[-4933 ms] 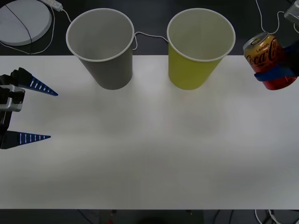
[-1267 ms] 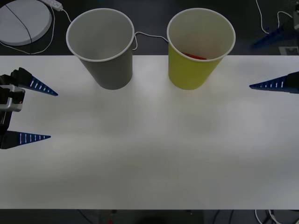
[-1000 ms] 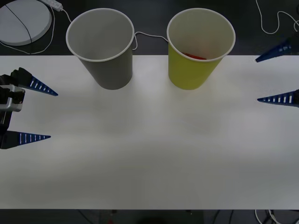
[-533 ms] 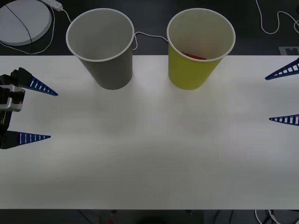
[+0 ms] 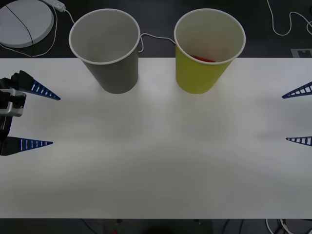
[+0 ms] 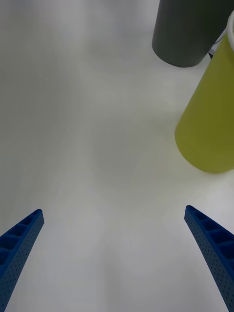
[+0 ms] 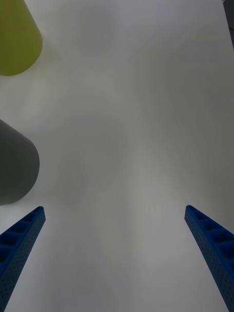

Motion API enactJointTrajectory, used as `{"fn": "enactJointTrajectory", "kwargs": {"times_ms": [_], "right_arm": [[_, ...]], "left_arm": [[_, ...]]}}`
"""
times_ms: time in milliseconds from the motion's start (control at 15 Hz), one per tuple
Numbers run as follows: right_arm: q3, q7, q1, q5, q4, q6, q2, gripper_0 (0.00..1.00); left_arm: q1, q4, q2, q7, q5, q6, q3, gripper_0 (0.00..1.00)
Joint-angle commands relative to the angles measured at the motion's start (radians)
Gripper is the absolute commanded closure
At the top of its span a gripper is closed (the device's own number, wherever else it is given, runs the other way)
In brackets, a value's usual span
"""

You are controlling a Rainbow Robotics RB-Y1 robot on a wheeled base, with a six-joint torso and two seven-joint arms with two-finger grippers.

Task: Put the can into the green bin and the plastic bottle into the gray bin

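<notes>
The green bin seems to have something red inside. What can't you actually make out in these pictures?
- The can: in the front view, just a red sliver past the green bin's near wall; its label and pose are hidden.
- The gray bin: its bottom is hidden by its own wall.
- Right gripper: the front view's edge cuts off everything but its open fingertips.
- Left gripper: open, its arm cut off at the edge.

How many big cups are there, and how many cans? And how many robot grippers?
Cups: 2, the gray bin and the green bin
Cans: 1, the can, a red sliver inside the green bin
Grippers: 2, the left gripper and the right gripper, both open
Total: 5
</notes>
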Motion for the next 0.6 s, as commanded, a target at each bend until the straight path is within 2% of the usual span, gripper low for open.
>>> {"fn": "enactJointTrajectory", "kwargs": {"times_ms": [67, 600], "right_arm": [[-0.012, 0.016, 0.025, -0.021, 0.008, 0.000, 0.008, 0.00], [-0.024, 0.027, 0.031, -0.018, 0.009, 0.000, 0.025, 0.00]], "left_arm": [[0.000, 0.000, 0.000, 0.000, 0.000, 0.000, 0.000, 0.00], [0.000, 0.000, 0.000, 0.000, 0.000, 0.000, 0.000, 0.00]]}}
